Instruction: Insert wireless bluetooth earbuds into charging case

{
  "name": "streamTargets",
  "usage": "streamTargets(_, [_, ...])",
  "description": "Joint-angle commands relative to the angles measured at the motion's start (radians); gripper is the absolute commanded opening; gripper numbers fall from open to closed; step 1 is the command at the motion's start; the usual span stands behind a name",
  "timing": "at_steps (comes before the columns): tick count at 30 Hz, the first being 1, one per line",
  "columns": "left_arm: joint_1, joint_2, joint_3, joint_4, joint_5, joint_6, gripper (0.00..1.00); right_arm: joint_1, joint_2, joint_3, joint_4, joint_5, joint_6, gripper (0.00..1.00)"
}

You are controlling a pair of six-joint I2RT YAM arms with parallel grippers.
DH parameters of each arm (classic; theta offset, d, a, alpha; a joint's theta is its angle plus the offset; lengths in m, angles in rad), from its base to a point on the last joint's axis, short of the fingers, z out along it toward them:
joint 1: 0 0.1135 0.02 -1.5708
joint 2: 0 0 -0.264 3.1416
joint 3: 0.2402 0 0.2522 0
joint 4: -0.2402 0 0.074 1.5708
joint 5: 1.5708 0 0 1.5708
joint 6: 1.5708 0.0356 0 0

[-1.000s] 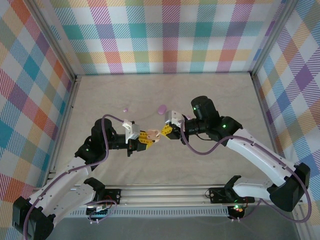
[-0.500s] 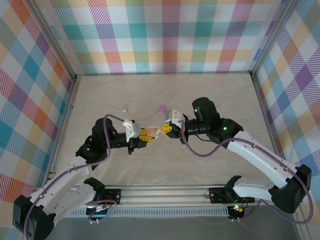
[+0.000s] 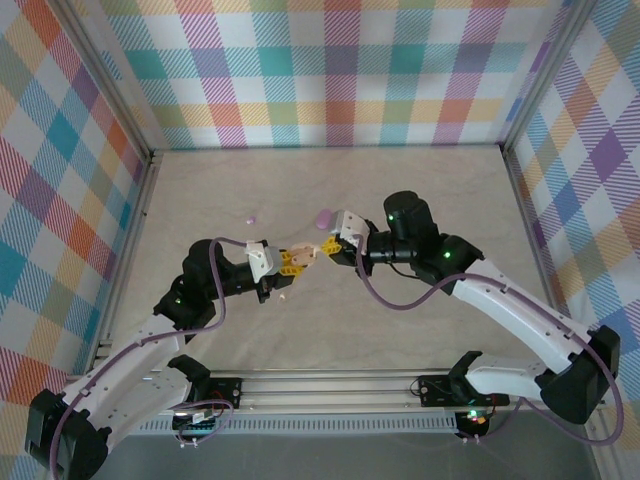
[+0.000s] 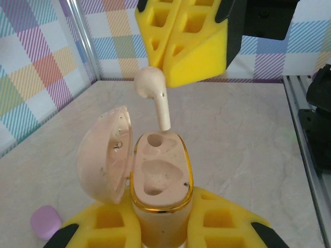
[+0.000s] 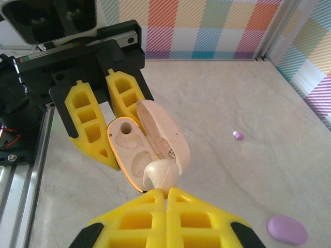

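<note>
Earbud [image 4: 151, 82], stem pointing down at the open case [image 4: 158, 178], sits pinched in right gripper [image 4: 164, 72]; left gripper [image 4: 160, 225] clamps case.

The cream charging case [image 4: 158, 178] runs off the left wrist view's bottom edge inside the left gripper [image 4: 163, 206]; a purple object [image 4: 41, 217] is half hidden behind one finger. From the right wrist the cream earbud [image 5: 159, 174] is half buried in the right gripper [image 5: 165, 194], its stem unseen.

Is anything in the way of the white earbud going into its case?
Nothing visible. The right gripper holds the earbud with its stem just above the empty slot of the case, which the left gripper holds. The lid is swung aside.
</note>
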Motion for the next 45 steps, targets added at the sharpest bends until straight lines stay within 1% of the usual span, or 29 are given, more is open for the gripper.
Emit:
streamTargets(1, [0.009, -0.019, -0.016, 0.047, -0.023, 0.031, 0.00, 0.005, 0.019, 0.038, 0.019, 0.004, -0.013, 0.00])
streamTargets(8, [0.009, -0.011, -0.022, 0.027, -0.079, 0.027, 0.00, 0.026, 0.028, 0.031, 0.067, 0.073, 0.075, 0.00])
streamTargets(11, [0.009, -0.002, -0.029, 0.044, -0.097, 0.014, 0.00, 0.035, 0.028, 0.017, 0.080, 0.095, 0.115, 0.00])
streamTargets(14, [0.010, 0.032, -0.018, 0.036, -0.101, 0.004, 0.00, 0.034, 0.025, -0.011, 0.127, 0.148, 0.216, 0.00])
streamTargets(17, [0.012, 0.089, 0.008, 0.009, -0.126, -0.008, 0.00, 0.034, 0.037, -0.037, 0.145, 0.288, 0.336, 0.00])
streamTargets(18, [0.012, 0.109, 0.014, 0.010, -0.137, -0.014, 0.00, 0.027, 0.045, -0.050, 0.144, 0.334, 0.401, 0.00])
streamTargets(21, [0.015, 0.145, 0.026, 0.023, -0.158, -0.029, 0.00, -0.011, 0.069, -0.075, 0.093, 0.450, 0.591, 0.09])
streamTargets(23, [0.017, 0.156, 0.035, 0.025, -0.168, -0.037, 0.00, -0.040, 0.076, -0.091, 0.061, 0.426, 0.694, 0.16])
streamTargets(26, [0.020, 0.158, 0.041, 0.010, -0.187, -0.044, 0.00, -0.043, 0.084, -0.104, 0.012, 0.404, 0.762, 0.22])
streamTargets(29, [0.021, 0.149, 0.034, 0.001, -0.236, -0.071, 0.00, -0.044, 0.099, -0.114, -0.042, 0.402, 0.869, 0.25])
streamTargets(32, [0.023, 0.113, 0.016, -0.018, -0.284, -0.098, 0.00, -0.043, 0.118, -0.140, -0.062, 0.336, 0.904, 0.28])
streamTargets(33, [0.023, 0.097, 0.009, -0.024, -0.301, -0.107, 0.00, -0.043, 0.120, -0.151, -0.062, 0.311, 0.909, 0.28])
streamTargets(36, [0.023, 0.030, -0.012, -0.063, -0.349, -0.130, 0.00, -0.029, 0.122, -0.193, -0.054, 0.231, 0.854, 0.28])
streamTargets(37, [0.023, 0.002, -0.016, -0.084, -0.363, -0.137, 0.00, -0.010, 0.124, -0.203, -0.055, 0.207, 0.807, 0.31])
streamTargets(41, [0.023, -0.110, -0.053, -0.133, -0.390, -0.179, 0.00, 0.078, 0.150, -0.242, -0.023, 0.142, 0.459, 0.34])
streamTargets(43, [0.023, -0.160, -0.073, -0.152, -0.404, -0.204, 0.00, 0.093, 0.185, -0.230, -0.018, 0.128, 0.329, 0.35])
streamTargets(45, [0.023, -0.203, -0.084, -0.183, -0.415, -0.223, 0.00, 0.097, 0.236, -0.198, -0.021, 0.103, 0.239, 0.36])
